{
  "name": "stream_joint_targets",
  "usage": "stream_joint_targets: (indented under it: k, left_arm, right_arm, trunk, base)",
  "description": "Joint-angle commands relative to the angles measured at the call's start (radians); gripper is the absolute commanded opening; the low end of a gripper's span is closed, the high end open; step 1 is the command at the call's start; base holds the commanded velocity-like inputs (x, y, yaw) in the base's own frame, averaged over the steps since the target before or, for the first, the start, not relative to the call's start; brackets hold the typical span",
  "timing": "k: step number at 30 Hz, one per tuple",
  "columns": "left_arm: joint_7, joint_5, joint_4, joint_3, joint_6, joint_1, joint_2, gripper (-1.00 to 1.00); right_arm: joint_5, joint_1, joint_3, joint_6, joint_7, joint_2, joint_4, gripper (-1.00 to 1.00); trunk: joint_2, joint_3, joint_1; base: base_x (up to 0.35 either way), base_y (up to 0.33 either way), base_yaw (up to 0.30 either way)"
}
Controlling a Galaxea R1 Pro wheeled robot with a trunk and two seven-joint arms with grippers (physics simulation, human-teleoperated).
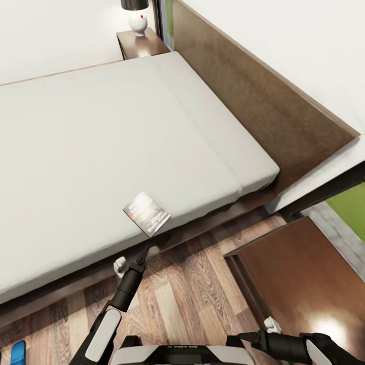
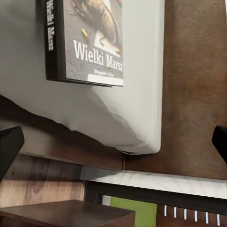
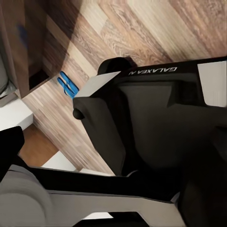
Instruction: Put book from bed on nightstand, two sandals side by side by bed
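While the book (image 1: pixel 146 213) lies at the bed's (image 1: pixel 101 152) near edge, the left claw (image 1: pixel 140 253) hangs just short of it with jaws apart, so the pickup looks in hand; next it must reach forward and close on the overhanging corner.

Pretty clearly a bedroom in a home: big low bed (image 1: pixel 126 132) with a plain grey mattress and dark wood headboard (image 1: pixel 263 101), a nightstand (image 1: pixel 139 45) with a little lamp (image 1: pixel 137 17) on it, wood-plank floor (image 1: pixel 197 294), white walls, and green grass (image 1: pixel 350 203) outside.
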Motion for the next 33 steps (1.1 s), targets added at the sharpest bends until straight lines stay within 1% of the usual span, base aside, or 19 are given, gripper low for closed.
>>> stream_joint_targets:
  k: [1,16,33]
  left_arm:
    - [-0.004,0.004,0.000,0.001,0.002,0.000,-0.001,1.00]
    - [-0.004,0.004,0.000,0.002,0.002,0.000,-0.001,1.00]
    - [-0.005,0.004,0.000,0.001,0.001,0.000,-0.001,1.00]
  right_arm:
    - [-0.009,0.000,0.005,0.008,0.000,-0.001,-0.001,1.00]
    - [-0.009,0.000,0.005,0.008,0.000,-0.001,-0.001,1.00]
    - [-0.009,0.000,0.005,0.008,-0.001,-0.001,-0.001,1.00]
  trunk:
    - [-0.008,-0.004,0.004]
    - [-0.113,-0.051,0.061]
    - [-0.113,-0.051,0.061]
  base:
    - [0.000,0.000,0.000]
    - [0.000,0.000,0.000]
    - [0.000,0.000,0.000]
